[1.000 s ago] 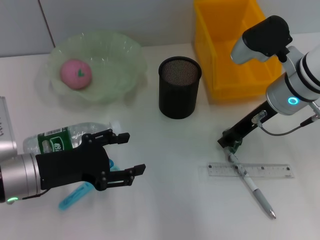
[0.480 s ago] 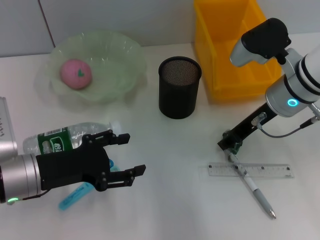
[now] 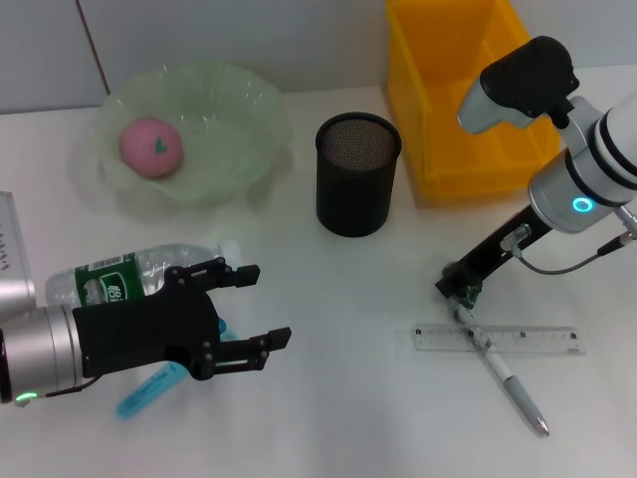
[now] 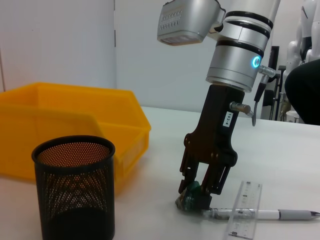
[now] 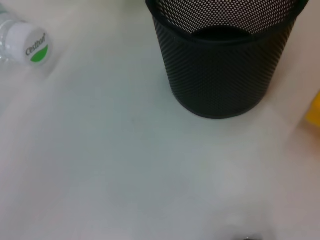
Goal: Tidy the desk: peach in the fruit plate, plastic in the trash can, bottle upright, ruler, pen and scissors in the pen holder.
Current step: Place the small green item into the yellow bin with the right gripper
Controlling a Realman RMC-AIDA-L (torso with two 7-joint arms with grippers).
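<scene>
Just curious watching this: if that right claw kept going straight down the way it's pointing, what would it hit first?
Probably the table, around the green object between its fingers: the right gripper sits right at the pen's upper end, just behind the ruler.

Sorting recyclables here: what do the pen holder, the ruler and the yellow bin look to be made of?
Pen holder: black metal mesh, probably; fine perforations show light through. Ruler: clear plastic; the table shows through its printed markings. Yellow bin: opaque moulded plastic, smooth and slightly glossy.
</scene>
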